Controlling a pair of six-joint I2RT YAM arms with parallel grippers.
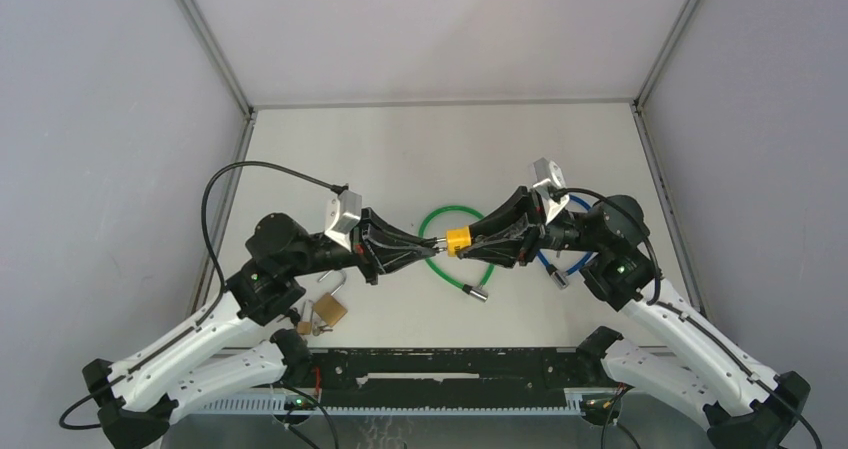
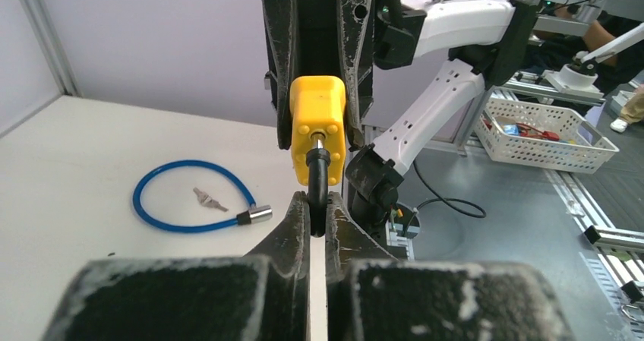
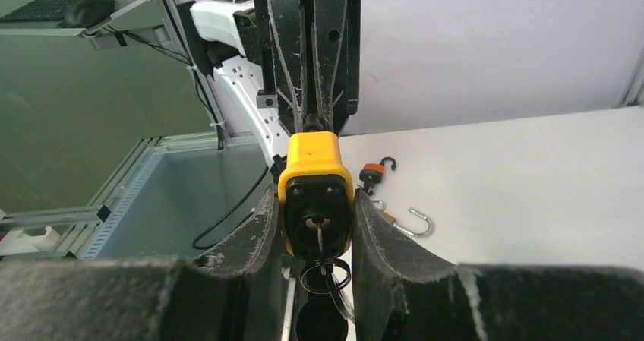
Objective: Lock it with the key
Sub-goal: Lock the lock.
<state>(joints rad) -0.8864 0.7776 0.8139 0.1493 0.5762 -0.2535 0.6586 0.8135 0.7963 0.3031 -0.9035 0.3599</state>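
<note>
**Padlock braced between two grippers for the key turn**

The yellow plastic lock body (image 2: pixel 317 128) is held in the air above the white table (image 1: pixel 400 149). It is clamped across its sides by the right gripper (image 3: pixel 316 213), whose fingers are kept at a middling width by the block itself. Directly opposite, the left gripper (image 2: pixel 317 208) is closed to almost nothing on the black-covered metal shackle. The small metal key (image 3: pixel 319 238) is seated in the keyhole on the face turned toward the right wrist, and its wire key ring (image 3: pixel 325 275) hangs just below the right fingertips. The green coated cable (image 1: pixel 452 207) loops beneath both grippers. Its metal lock cylinder lies on the table below the right gripper, part of a separate lock.

The step is judged to be a bracing or hand-over grip, made so that the key can be reached. The shackle is best pinched close to the body, so that twisting is resisted. The right fingers should be released only once the pinch is seen to bear the weight. The key should be approached in line with its shaft. If the shackle is not inserted, it probably has to be seated before the key is turned.
</note>
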